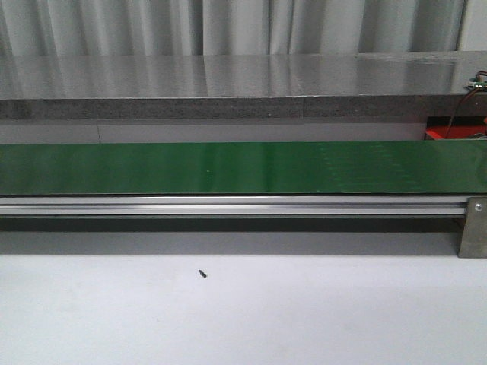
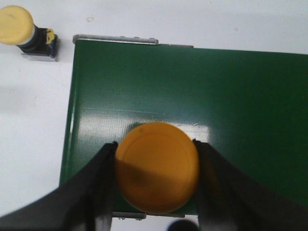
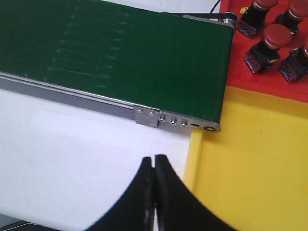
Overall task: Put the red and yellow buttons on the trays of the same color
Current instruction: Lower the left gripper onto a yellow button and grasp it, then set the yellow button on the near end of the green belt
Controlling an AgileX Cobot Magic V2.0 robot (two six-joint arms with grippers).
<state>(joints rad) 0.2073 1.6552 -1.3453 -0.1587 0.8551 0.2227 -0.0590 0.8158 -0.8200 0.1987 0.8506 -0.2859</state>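
In the left wrist view my left gripper (image 2: 157, 166) is shut on a yellow button (image 2: 157, 173), whose round cap fills the gap between the black fingers, held over the end of the green belt (image 2: 192, 96). Another yellow button (image 2: 18, 26) on a black base stands on the white table beside the belt's end. In the right wrist view my right gripper (image 3: 154, 161) is shut and empty above the white table, beside the yellow tray (image 3: 255, 163). Several red buttons (image 3: 275, 36) stand on the red tray (image 3: 269, 82). Neither gripper shows in the front view.
The green conveyor belt (image 1: 243, 167) with an aluminium rail (image 1: 228, 205) crosses the front view, a grey shelf (image 1: 228, 84) behind it. A small dark speck (image 1: 202, 273) lies on the white table (image 1: 243, 312). The belt's end plate (image 3: 178, 120) borders the yellow tray.
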